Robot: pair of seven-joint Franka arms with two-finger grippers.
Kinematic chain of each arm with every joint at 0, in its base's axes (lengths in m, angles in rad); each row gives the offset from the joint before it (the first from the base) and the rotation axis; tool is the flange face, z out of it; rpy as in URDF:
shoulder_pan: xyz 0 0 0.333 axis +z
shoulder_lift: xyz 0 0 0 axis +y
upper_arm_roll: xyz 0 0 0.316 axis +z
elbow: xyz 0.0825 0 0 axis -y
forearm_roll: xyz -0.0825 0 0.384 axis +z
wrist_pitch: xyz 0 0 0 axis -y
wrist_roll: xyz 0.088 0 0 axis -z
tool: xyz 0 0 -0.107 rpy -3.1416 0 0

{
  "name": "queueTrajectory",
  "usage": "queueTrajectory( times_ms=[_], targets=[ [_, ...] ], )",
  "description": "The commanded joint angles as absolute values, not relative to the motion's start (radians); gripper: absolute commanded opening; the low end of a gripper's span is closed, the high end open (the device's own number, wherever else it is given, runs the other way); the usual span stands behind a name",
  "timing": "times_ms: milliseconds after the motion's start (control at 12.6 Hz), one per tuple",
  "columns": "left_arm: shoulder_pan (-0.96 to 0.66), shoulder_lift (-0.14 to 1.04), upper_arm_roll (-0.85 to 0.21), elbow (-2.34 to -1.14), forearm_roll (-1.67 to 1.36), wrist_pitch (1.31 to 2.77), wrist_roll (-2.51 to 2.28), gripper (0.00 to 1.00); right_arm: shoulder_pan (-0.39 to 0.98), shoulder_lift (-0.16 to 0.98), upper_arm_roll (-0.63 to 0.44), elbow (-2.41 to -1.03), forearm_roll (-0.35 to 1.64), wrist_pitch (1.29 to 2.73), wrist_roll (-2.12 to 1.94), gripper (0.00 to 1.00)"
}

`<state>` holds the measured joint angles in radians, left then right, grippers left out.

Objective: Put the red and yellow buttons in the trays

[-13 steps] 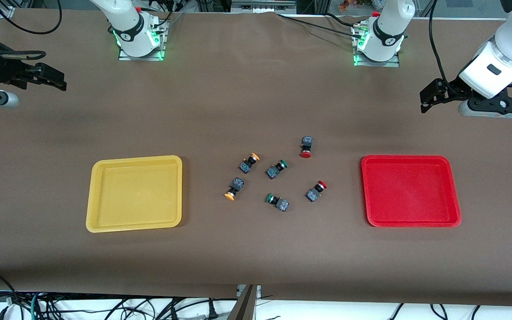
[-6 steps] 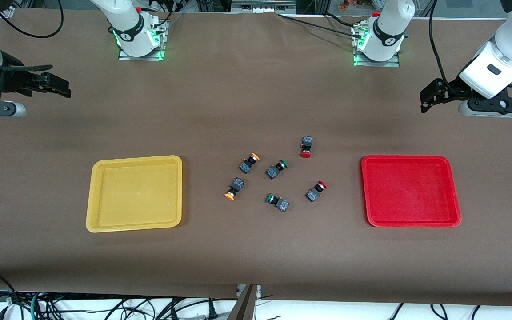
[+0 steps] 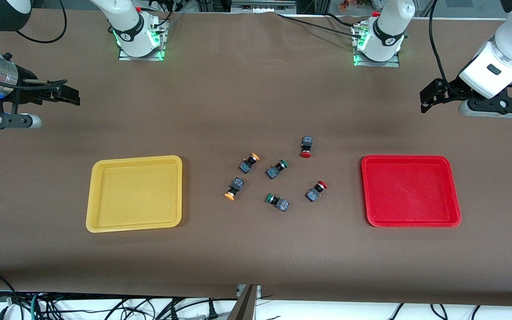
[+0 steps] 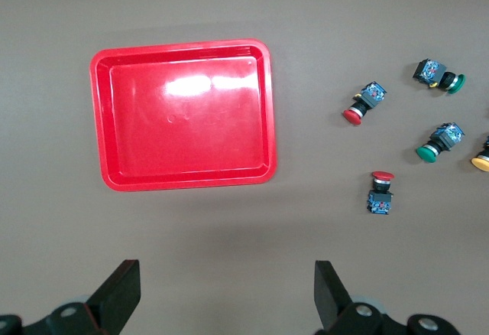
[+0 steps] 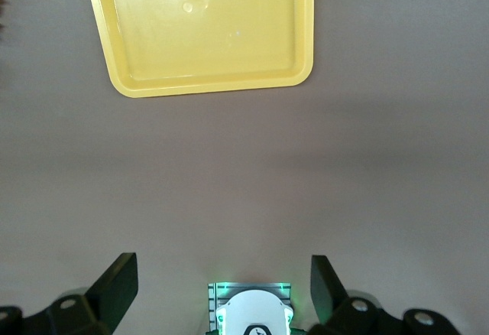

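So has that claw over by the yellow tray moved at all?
Yes. The right gripper has shifted toward the table's middle and down toward the yellow tray, which stayed put.

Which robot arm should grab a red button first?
Probably the left. The left gripper hangs open at the red tray's end, and its wrist view shows both red buttons; the right gripper shows neither.

Brown counter, matte and plain. Two green-capped push-button switches lying on their sides near its middle: one farther from the front camera, the other nearer. Tangled black cables below the counter's front edge.
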<state>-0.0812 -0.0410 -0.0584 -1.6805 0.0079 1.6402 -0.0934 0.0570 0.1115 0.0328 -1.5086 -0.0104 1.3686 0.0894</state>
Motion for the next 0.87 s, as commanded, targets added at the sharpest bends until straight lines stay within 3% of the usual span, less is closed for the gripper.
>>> queueTrajectory(
  times_ms=[0,794],
  targets=[
    [-0.083,-0.048,-0.063,-1.672,0.029,1.624,-0.086,1.00,0.058,0.109,0.035,-1.496,-0.015,1.370,0.080,1.00],
    [-0.084,-0.048,-0.063,-1.672,0.031,1.624,-0.089,1.00,0.054,0.109,0.034,-1.493,-0.009,1.371,0.080,1.00]
  ],
)
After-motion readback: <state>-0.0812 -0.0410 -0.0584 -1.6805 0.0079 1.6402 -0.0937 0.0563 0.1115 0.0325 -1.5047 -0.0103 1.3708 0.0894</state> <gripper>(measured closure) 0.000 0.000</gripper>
